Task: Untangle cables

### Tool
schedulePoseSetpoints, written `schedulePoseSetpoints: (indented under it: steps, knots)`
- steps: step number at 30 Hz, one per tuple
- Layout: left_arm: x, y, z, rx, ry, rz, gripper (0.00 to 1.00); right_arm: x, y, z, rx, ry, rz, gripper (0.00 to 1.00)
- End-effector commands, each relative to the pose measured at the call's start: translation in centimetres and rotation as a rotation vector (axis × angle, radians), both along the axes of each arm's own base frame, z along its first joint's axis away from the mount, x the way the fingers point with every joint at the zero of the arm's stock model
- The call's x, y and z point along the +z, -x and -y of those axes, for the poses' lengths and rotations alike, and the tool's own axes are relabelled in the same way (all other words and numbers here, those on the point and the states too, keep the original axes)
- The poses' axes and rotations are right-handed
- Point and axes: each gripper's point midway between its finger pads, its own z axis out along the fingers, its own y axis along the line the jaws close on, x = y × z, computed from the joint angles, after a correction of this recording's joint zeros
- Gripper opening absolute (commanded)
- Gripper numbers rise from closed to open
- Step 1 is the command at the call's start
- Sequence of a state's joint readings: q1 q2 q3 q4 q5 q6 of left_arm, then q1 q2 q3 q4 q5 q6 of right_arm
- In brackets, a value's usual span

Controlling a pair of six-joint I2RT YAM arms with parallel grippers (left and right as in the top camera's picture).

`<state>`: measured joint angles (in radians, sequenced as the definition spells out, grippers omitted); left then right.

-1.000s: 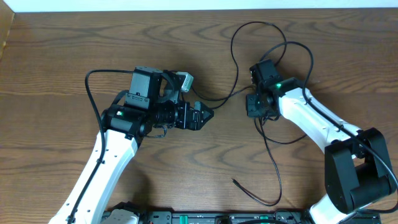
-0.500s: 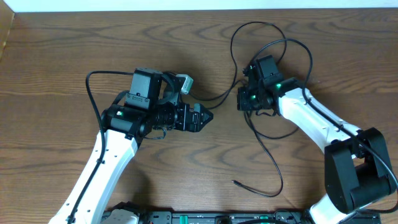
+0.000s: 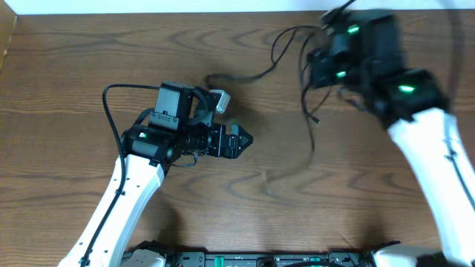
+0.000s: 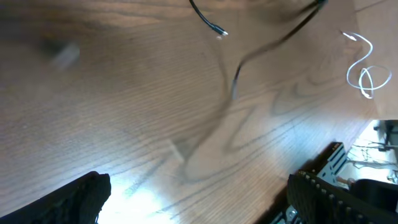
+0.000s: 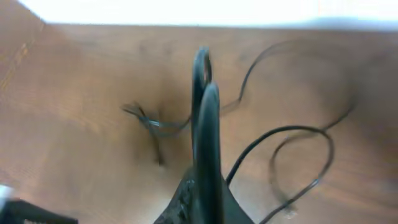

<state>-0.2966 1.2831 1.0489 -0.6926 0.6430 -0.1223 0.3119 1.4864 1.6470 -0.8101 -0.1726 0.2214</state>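
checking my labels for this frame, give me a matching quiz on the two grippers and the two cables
1 left gripper
2 right gripper
3 thin black cable
4 thin white cable

a small loops on the brown wooden table
b open, holding nothing
c fingers together, motion-blurred
d long strung-out curves

Pairs: 1-b, 2-c, 3-d, 4-a

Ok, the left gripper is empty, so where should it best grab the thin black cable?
Probably the stretch of thin black cable that seems to lie on the wooden table just beyond the open left gripper, from above, jaws across the strand. Farther right it hangs, blurred, from the right gripper.
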Motion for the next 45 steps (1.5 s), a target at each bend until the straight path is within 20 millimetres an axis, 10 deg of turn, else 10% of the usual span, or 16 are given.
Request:
schedulePoseSetpoints:
  steps: [1,6,10,15,25,31,38,41,45]
  knots:
    - [-0.3,-0.2,-0.3,-0.005,-0.030,0.020,0.96,5.8,0.8,2.2,-0.007,0.067,0.147,0.01]
    - [-0.3,-0.3,-0.3,-0.008,-0.030,0.027,0.96,9.7,3.8,1.8,0.114,0.079,0.202,0.01]
    - [-0.2,-0.3,-0.3,-0.008,-0.029,0.029,0.96,6.7,5.2,1.6,0.198,0.163,0.104,0.01]
    - [-0.2,-0.3,-0.3,-0.007,-0.029,0.028,0.96,3.4,8.7,-3.2,0.592,0.133,0.021,0.01]
    - [-0.3,-0.2,-0.3,-0.013,-0.033,0.026,0.96,8.1,12.3,-6.5,0.856,-0.017,0.231,0.01]
    - [-0.7,-0.6,-1.0,0.015,-0.077,0.038,0.96,11.9,10.2,-2.8,0.603,0.131,0.366,0.01]
    - [-0.9,-0.8,-1.3,0.025,-0.093,0.043,0.96,15.5,5.9,10.2,-0.218,0.371,0.357,0.01]
    - [-0.9,-0.9,-1.3,0.029,-0.098,0.045,0.96,12.7,5.3,13.0,-0.342,0.385,0.224,0.01]
    - [-0.9,-0.9,-1.3,0.028,-0.097,0.044,0.96,3.9,2.9,14.3,-0.359,0.372,-0.113,0.01]
